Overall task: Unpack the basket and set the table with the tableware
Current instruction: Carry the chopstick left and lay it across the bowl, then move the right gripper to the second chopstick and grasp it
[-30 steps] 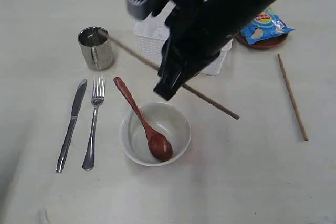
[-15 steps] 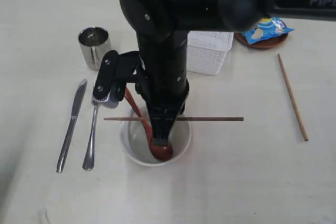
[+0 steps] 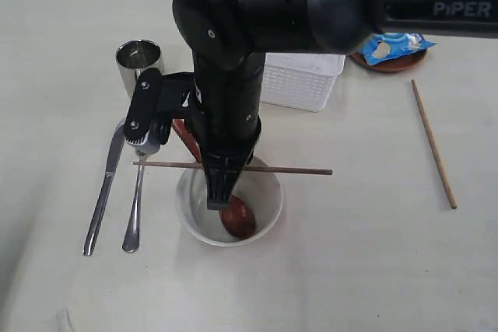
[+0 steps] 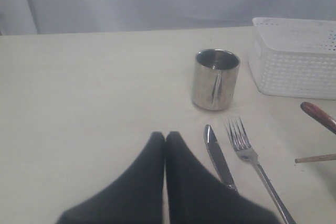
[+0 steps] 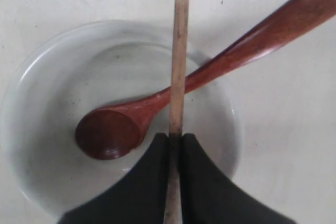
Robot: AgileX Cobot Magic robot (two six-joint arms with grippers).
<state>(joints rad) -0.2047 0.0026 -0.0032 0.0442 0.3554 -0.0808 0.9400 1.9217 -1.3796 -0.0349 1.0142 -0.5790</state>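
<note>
Right gripper is pinched tight on one chopstick, taking it about mid-length, so the stick hangs level and crosswise over the white bowl. Left gripper has its fingers pressed together with nothing between them, well above the table, away from the knife and fork. Main risk as we judge it: let go here and the stick drops across the bowl's rim or onto the spoon, whose handle it crosses in the right wrist view. A thin stick on a curved rim could roll off or lever the spoon out. We cannot tell whether stick and spoon touch. Second risk: the grip is narrow on a long, slim rod, so a quick swing could pivot it in the tips and skew it. Third: in the exterior view the arm's bulk sits close over the fork's head and the spoon handle, and a careless sideways move could nudge them out of line. The second chopstick lies well apart on the right of the table, so the pair is not yet together. The held stick is straight, plain pale-brown wood, slender, with no visible markings. The white basket stands behind the arm, and we cannot see inside it.
</note>
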